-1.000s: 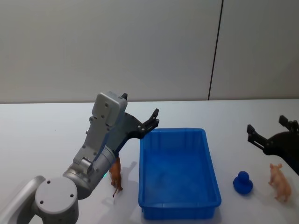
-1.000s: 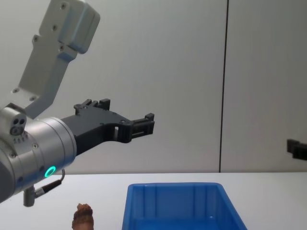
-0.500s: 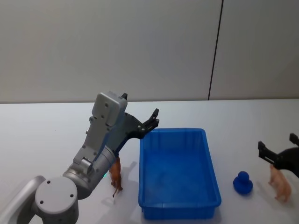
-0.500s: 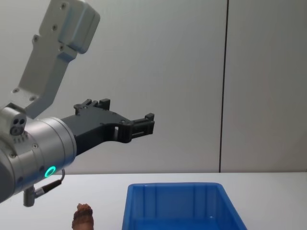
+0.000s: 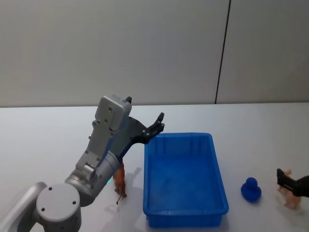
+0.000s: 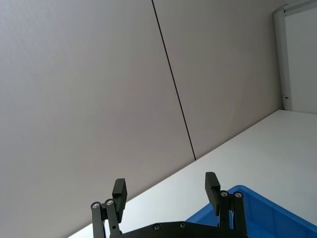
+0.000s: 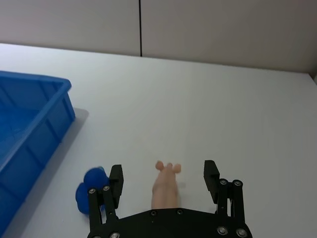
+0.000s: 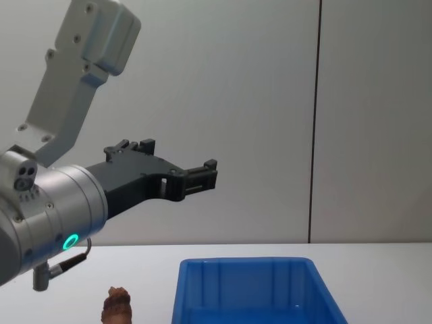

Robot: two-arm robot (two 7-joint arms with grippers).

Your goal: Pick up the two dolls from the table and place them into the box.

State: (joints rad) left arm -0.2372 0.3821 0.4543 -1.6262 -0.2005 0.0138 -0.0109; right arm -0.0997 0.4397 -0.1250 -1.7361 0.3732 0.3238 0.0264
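The box (image 5: 178, 136) is a bright blue bin in the middle of the table, also seen as box (image 7: 34, 114). To its right sits the rounded blue doll (image 5: 251, 189), and farther right the pale pink doll (image 5: 289, 194). My right gripper (image 5: 292, 180) is low at the right edge, open, one finger on each side of the pink doll (image 7: 166, 186). The blue doll (image 7: 83, 194) lies just outside one right fingertip. My left gripper (image 5: 160, 122) hangs open in the air above the box's far left corner, holding nothing.
A small brown animal figure (image 5: 119, 182) stands on the table just left of the box, under my left arm. The white table runs to a grey wall behind. There is bare table between the box and the blue doll.
My right gripper has dropped and drawn back toward the right edge, coming down around the pink doll. The left arm, box and dolls have not moved.
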